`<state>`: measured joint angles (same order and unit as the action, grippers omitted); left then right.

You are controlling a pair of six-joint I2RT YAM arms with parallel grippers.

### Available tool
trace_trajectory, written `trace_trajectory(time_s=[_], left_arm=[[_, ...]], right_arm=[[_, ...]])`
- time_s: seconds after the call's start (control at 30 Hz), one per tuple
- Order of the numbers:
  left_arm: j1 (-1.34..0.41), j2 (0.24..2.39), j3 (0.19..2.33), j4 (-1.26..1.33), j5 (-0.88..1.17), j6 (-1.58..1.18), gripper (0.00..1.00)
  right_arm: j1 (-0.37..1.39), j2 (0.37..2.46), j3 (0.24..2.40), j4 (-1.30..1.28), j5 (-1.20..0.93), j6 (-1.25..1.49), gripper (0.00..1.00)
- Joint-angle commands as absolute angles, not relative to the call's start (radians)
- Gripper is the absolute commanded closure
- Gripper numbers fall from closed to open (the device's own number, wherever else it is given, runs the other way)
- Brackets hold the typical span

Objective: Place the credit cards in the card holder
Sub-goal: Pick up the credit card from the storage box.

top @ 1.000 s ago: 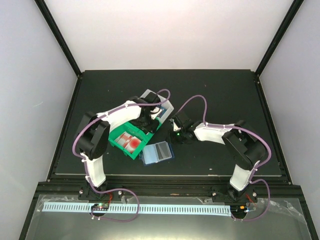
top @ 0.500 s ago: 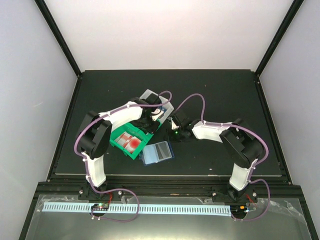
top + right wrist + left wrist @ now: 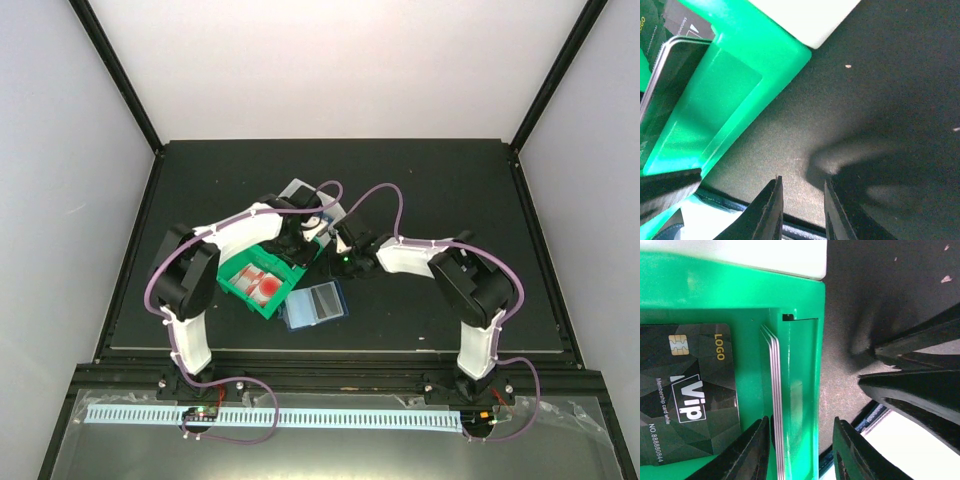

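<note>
The card holder (image 3: 315, 303) lies open on the black table, below the green bin (image 3: 235, 290). Red-and-white credit cards (image 3: 262, 285) lie in that bin. In the left wrist view a black card (image 3: 687, 390) lies flat, and a stack of cards (image 3: 775, 405) stands on edge against the bin's inner wall. My left gripper (image 3: 800, 440) is open. One finger is inside, by the stack; the other is outside the wall with a gap. My right gripper (image 3: 801, 200) hovers over bare table beside the bin, its jaws narrowly apart with nothing between them.
A white bin (image 3: 300, 192) sits behind the green bin and touches it. In the left wrist view the right gripper's dark fingers (image 3: 920, 375) are close on the right. The two grippers (image 3: 303, 240) (image 3: 343, 262) are almost touching.
The left gripper's jaws have narrowed around the bin wall and card stack. The right arm has swung left, closer to the green bin and the left gripper.
</note>
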<state>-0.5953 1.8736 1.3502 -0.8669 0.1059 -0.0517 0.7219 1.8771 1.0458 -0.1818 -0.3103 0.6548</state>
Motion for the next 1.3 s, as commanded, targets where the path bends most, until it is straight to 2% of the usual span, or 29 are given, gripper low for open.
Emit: trace_trajectory(time_s=[0.0, 0.13, 0.3, 0.57, 0.97, 1.27], left_arm=[[-0.596, 1.825, 1.351, -0.887, 0.138, -0.037, 0.63], [-0.597, 1.818, 1.351, -0.888, 0.146, -0.043, 0.66], [-0.597, 1.818, 1.346, -0.890, 0.142, -0.047, 0.76], [-0.590, 1.804, 1.342, -0.894, 0.141, -0.055, 0.81], [-0.584, 1.793, 1.334, -0.900, 0.210, -0.035, 0.82], [-0.579, 1.800, 1.329, -0.898, 0.192, -0.042, 0.90]], right_arm=[[0.716, 1.910, 1.075, -0.143, -0.335, 0.682, 0.74], [0.716, 1.916, 1.073, -0.133, -0.336, 0.692, 0.75], [0.716, 1.918, 1.065, -0.129, -0.339, 0.696, 0.75], [0.716, 1.917, 1.066, -0.131, -0.337, 0.696, 0.75], [0.716, 1.920, 1.066, -0.130, -0.347, 0.694, 0.75], [0.716, 1.921, 1.063, -0.129, -0.347, 0.694, 0.75]])
